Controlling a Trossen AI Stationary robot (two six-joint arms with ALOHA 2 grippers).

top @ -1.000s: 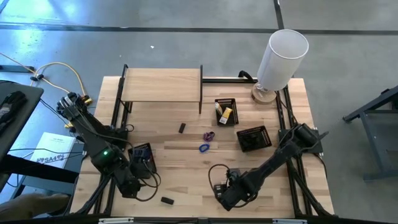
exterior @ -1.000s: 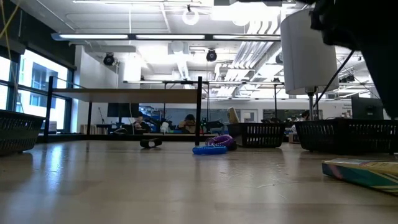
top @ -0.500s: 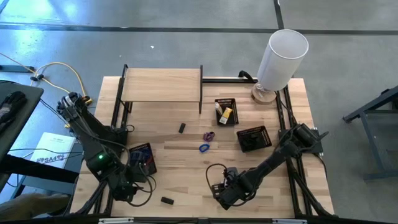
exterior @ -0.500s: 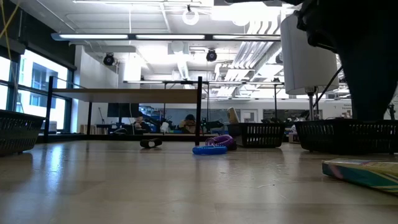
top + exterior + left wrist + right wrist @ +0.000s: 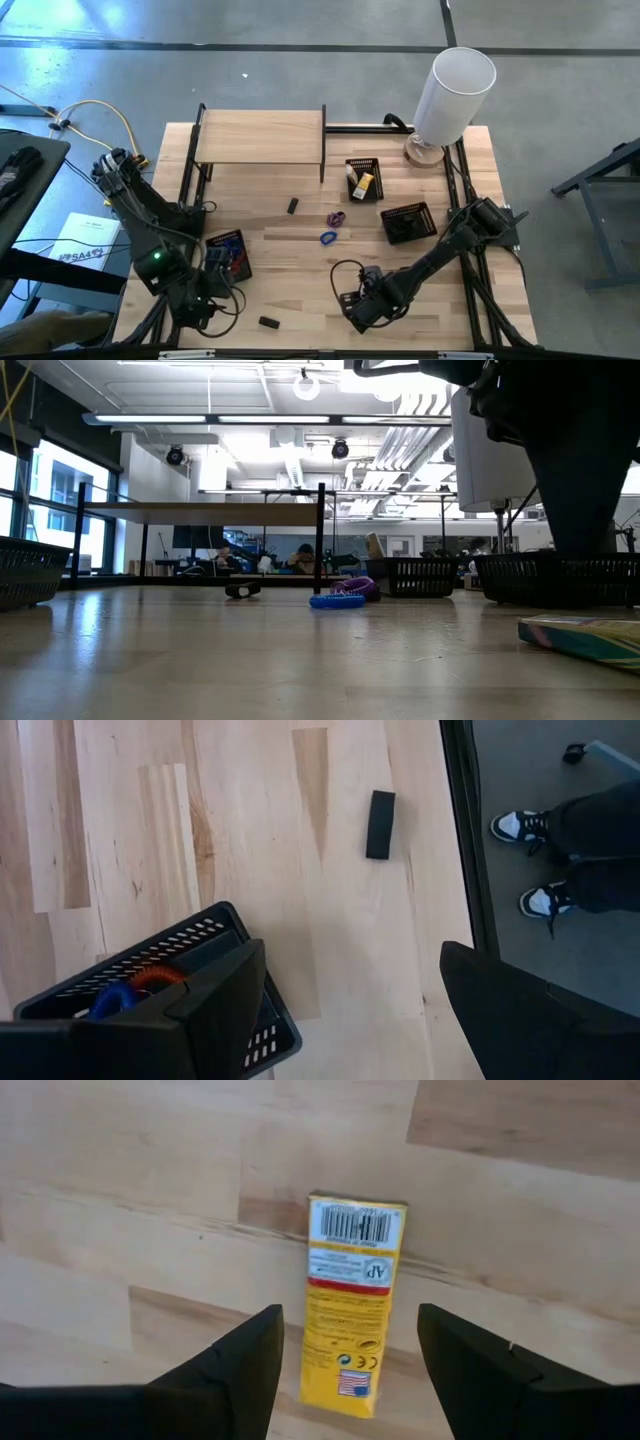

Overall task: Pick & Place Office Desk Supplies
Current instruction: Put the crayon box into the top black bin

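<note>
Hovering low over the near edge of the worktop (image 5: pixel 300 270), our right pincer (image 5: pixel 345 1370) stands with its fingers spread, one on either side of a yellow packet (image 5: pixel 350 1315) that lies flat on the wood with its barcode end pointing away from us; the fingers do not touch it. In the high view this pincer (image 5: pixel 357 310) sits at the front, right of centre. Our left pincer (image 5: pixel 197 312) waits at the front left corner, its fingers also spread and holding nothing. Just ahead of it a small black block (image 5: pixel 380 824) lies on the bare wood near the front edge, seen from above as well (image 5: pixel 267 322). Beside that arm a black mesh tray (image 5: pixel 215 935) holds a blue loop (image 5: pixel 112 1003) and a red loop (image 5: pixel 155 978). Past the worktop's edge we see a person's dark trouser legs and white shoes (image 5: pixel 530 860) on the floor.

Further in, near the middle, a blue loop (image 5: pixel 327 238) lies close to a purple loop (image 5: pixel 336 218), and another small black block (image 5: pixel 293 205) rests to their left. To the right stand two more mesh trays (image 5: pixel 408 222); the farther one (image 5: pixel 363 180) holds a yellow packet (image 5: pixel 364 184). At the back are a low wooden shelf (image 5: pixel 260 137) and a tall white cylinder (image 5: pixel 452 92).
</note>
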